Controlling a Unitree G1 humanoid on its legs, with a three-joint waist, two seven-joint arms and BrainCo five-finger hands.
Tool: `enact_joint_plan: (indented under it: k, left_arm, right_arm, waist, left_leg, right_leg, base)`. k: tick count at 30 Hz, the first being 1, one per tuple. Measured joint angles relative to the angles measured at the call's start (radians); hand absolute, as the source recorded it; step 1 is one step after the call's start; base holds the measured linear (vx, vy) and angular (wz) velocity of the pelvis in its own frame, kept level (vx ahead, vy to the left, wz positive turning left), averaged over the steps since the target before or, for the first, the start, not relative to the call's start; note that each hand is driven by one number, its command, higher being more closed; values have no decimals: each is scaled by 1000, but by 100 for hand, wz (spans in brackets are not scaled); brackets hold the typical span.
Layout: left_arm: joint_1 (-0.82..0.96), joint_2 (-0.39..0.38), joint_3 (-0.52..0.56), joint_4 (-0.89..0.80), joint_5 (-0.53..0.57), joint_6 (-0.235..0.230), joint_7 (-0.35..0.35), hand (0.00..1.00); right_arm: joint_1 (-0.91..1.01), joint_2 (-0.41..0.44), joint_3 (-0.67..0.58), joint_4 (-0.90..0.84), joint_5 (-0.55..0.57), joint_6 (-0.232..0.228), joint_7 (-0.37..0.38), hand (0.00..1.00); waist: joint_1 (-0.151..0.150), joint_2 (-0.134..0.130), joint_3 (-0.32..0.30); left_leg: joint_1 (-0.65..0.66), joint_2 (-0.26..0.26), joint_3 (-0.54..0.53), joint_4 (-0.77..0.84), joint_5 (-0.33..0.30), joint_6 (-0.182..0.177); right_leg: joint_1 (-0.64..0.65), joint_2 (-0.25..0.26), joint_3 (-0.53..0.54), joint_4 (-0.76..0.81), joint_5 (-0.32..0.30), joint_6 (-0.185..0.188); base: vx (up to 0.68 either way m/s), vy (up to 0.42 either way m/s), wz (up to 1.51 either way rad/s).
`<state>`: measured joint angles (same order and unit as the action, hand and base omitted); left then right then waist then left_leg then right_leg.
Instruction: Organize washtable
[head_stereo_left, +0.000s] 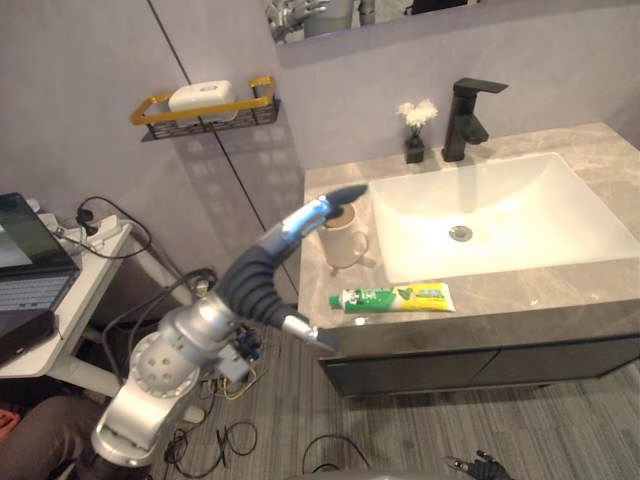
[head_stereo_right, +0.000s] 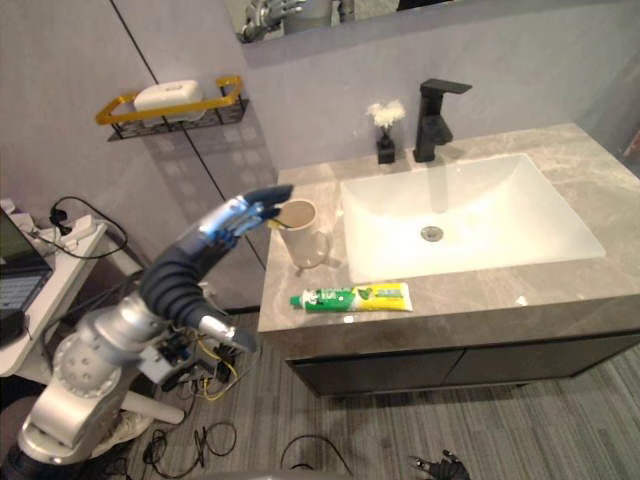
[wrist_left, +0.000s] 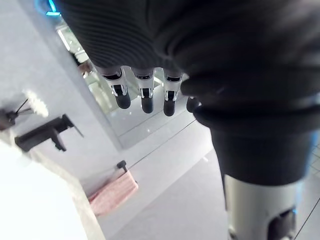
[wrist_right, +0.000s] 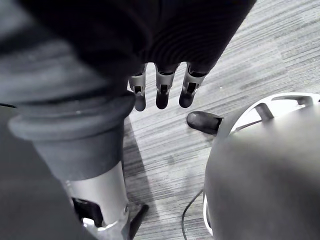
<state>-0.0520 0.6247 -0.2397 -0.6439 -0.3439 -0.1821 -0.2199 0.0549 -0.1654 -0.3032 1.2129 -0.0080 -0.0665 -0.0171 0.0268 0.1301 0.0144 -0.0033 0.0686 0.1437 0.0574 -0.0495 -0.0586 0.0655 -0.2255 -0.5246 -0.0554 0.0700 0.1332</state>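
Note:
A beige mug (head_stereo_left: 345, 240) stands on the grey washtable (head_stereo_left: 560, 290), left of the white basin (head_stereo_left: 540, 250). My left hand (head_stereo_left: 335, 197) is raised well above the mug's height, nearer to me. In the left wrist view its fingers (wrist_left: 145, 95) hang straight with nothing between them. A green and yellow toothpaste tube (head_stereo_left: 393, 297) lies flat near the counter's front edge, in front of the mug. My right hand (wrist_right: 161, 92) hangs low over the floor, fingers straight and empty.
A black faucet (head_stereo_left: 468, 118) and a small vase of white flowers (head_stereo_left: 416, 128) stand behind the basin. A gold wall rack (head_stereo_left: 205, 105) holds a white soap dish. To the left, a side table carries a laptop (head_stereo_left: 25, 260).

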Motion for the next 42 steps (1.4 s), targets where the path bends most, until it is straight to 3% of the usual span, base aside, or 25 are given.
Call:
enact_joint_plan:
  k: [4,6,13,18,30,36,42]
  left_arm:
    - [-127,-8,-173,132,-10,33,0,0]
    - [-168,-51,-210,168,-6,44,2,0]
    - [-337,-306,-337,349,194,48,44,0]
    - [-436,-428,-354,479,326,52,94,0]
    - [-502,-448,-385,591,398,86,99,0]
    - [-514,-447,-345,617,445,99,101,0]
    - [-514,-445,-292,644,583,100,164,0]
  right_arm:
    - [-27,-4,37,-1,2,2,1,0]
    - [-30,-6,49,-1,2,2,1,0]
    - [-48,-10,78,-2,4,1,0,0]
    - [-48,-14,77,-13,6,0,-1,0]
    - [-46,-21,72,-23,8,2,-2,0]
    - [-44,-32,68,-41,8,2,-3,0]
    - [-25,-32,68,-59,8,0,-4,0]
  waist:
    - [-20,6,5]
    - [-37,10,8]
    - [-58,19,12]
    - [-78,30,18]
    - [-123,36,32]
    - [-124,49,60]
    - [-125,50,63]
  left_leg:
    - [-2,0,2,4,0,0]
    - [-6,0,1,10,0,0]
    - [-19,2,12,14,0,0]
    - [-19,3,31,14,0,0]
    - [-20,10,63,11,-1,-1]
    - [-26,10,76,13,-2,-2]
    - [-33,10,76,13,-2,-2]
  right_leg:
    - [1,0,5,0,3,-3]
    - [0,0,4,0,5,-5]
    - [-19,-1,18,1,13,-10]
    - [-34,-1,39,1,18,-10]
    - [-59,-2,76,-1,26,-8]
    - [-71,-1,90,-7,38,-10]
    - [-77,-1,90,-9,39,-9]
  base:
    - [-35,5,-2]
    - [0,0,0]
    - [-16,6,-4]
    - [-26,8,-13]
    - [-24,2,-8]
    - [-17,1,-7]
    - [0,0,0]
